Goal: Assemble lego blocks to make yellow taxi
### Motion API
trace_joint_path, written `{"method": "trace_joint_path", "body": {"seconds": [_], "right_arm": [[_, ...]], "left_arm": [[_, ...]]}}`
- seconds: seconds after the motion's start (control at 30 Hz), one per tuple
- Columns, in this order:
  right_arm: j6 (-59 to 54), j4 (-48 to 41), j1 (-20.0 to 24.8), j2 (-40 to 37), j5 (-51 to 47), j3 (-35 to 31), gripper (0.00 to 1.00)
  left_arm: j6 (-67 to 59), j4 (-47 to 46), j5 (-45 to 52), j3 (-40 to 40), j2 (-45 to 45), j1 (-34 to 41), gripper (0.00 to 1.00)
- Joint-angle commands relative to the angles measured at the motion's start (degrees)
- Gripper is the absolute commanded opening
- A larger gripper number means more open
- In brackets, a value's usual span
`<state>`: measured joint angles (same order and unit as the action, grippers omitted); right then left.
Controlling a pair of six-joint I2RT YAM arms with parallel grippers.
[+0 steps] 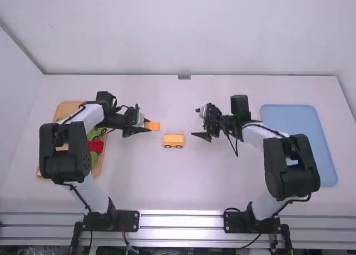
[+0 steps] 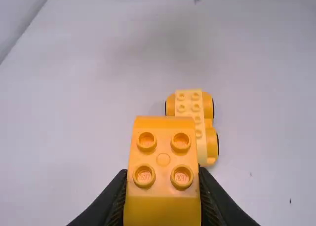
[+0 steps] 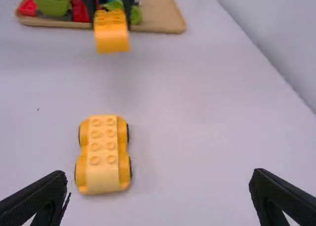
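Well inside table (image 1: 183,188) edges, left claw (image 1: 148,126) grips orange block (image 2: 163,159).

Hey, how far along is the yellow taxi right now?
The wheeled base is set out on the table, its studs uncovered. In hand is a yellow block, gripped by the left jaws and apart from the base. The right jaws are open. What's left is likely pressing that block onto the studs.

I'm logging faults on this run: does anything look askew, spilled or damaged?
Nothing major: the wheeled base stands upright on the table, and the left gripper holds the yellow block squarely. The only oddity is a few tiny dark specks near the base, perhaps marks or crumbs.
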<state>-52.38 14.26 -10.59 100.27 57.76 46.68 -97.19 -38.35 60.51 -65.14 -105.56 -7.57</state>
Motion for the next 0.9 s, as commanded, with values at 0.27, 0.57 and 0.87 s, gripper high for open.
{"method": "trace_joint_path", "body": {"seconds": [0.27,0.57,0.87], "right_arm": [[13.2,24.1,-10.4,3.3,-8.4,-13.2,0.98],[9.7,24.5,-9.9,18.6,1.6,-2.4,0.99],[10.0,24.3,-12.9,25.7,-0.5,2.7,1.0]], "left_arm": [[7.8,3.3,0.5,1.7,1.3,5.8,0.1],[7.8,3.7,-1.2,3.1,1.3,7.6,0.09],[22.2,18.9,-1.2,8.7,1.3,7.6,0.08]]}}
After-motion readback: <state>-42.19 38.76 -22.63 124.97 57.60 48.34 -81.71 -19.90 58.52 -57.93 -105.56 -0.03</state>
